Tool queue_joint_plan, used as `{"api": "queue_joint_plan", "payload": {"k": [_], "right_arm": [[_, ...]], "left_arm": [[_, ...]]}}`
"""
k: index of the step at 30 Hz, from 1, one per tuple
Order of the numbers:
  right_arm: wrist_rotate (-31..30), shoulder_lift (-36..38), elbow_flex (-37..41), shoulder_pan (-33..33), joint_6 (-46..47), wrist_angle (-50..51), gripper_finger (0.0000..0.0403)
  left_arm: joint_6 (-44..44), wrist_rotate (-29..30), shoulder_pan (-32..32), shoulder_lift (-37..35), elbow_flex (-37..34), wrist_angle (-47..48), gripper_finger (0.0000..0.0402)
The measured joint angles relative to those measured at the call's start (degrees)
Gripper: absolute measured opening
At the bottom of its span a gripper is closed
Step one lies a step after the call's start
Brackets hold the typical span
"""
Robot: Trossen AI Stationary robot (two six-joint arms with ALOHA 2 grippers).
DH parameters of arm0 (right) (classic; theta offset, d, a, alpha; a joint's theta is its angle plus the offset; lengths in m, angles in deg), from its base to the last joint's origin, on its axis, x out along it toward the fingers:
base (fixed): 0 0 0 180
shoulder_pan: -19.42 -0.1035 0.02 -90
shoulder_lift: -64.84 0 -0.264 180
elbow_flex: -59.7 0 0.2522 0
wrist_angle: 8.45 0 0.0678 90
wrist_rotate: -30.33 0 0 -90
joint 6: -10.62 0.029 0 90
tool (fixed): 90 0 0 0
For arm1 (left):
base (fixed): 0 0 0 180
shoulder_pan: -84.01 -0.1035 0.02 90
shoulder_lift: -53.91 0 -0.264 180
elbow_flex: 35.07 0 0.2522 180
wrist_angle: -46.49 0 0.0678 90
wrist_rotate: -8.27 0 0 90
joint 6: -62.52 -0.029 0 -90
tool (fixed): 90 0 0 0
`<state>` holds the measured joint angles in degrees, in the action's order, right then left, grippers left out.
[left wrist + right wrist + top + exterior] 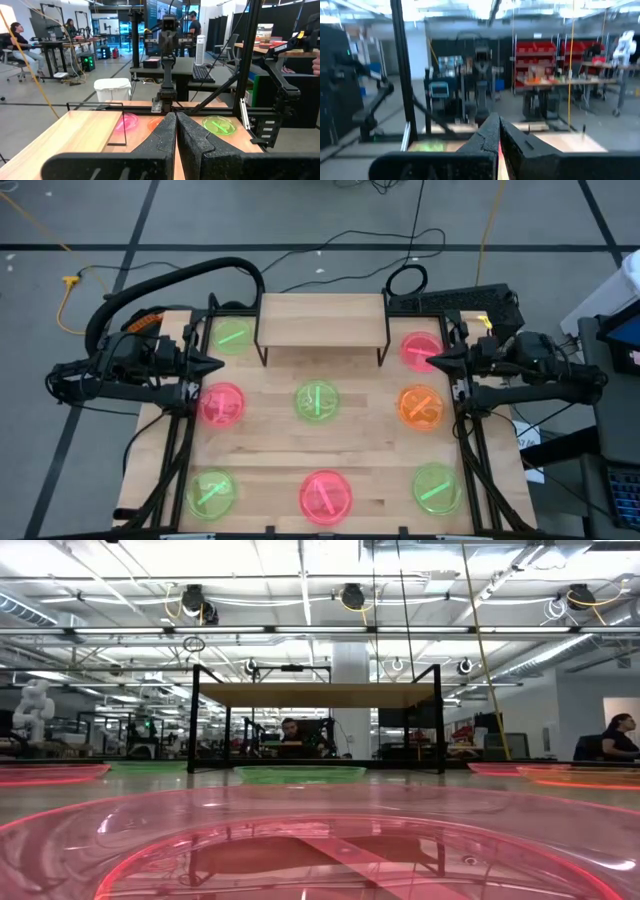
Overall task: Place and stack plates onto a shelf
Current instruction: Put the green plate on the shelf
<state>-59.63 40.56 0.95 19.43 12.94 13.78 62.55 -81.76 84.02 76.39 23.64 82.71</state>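
Several small translucent plates lie flat on the wooden table (370,450): green (232,337), pink (420,348), pink (222,403), green (317,401), orange (420,406), and along the near edge green (212,492), pink (326,495) and green (436,486). The shelf (323,320) stands on thin black legs at the far middle with nothing on it; it also shows in the low view (320,695). My left gripper (218,365) is shut, above the table's left side between two plates. My right gripper (432,360) is shut, above the near edge of the far-right pink plate.
The arms' black frames run along the table's left (180,450) and right (470,450) sides. The near pink plate (320,840) fills the low view's foreground. People sit at desks in the room beyond (22,45). Bare wood lies between the plate rows.
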Motion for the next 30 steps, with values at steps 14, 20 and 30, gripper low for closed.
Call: {"api": "queue_joint_plan", "payload": {"k": [14, 20, 30], "right_arm": [[-4.9, -6.2, 0.0, 0.0, -3.3, -2.2, 0.0], [-4.9, -8.8, 0.0, 0.0, -5.5, -3.5, 0.0], [-4.7, -12.1, 0.0, 0.0, -6.5, -3.8, 0.0]], "left_arm": [[0.0, 0.0, 0.0, 0.0, 0.0, 0.0, 0.0021], [0.0, 0.0, 0.0, 0.0, 0.0, 0.0, 0.0021], [0.0, 0.0, 0.0, 0.0, 0.0, 0.0, 0.0021]]}}
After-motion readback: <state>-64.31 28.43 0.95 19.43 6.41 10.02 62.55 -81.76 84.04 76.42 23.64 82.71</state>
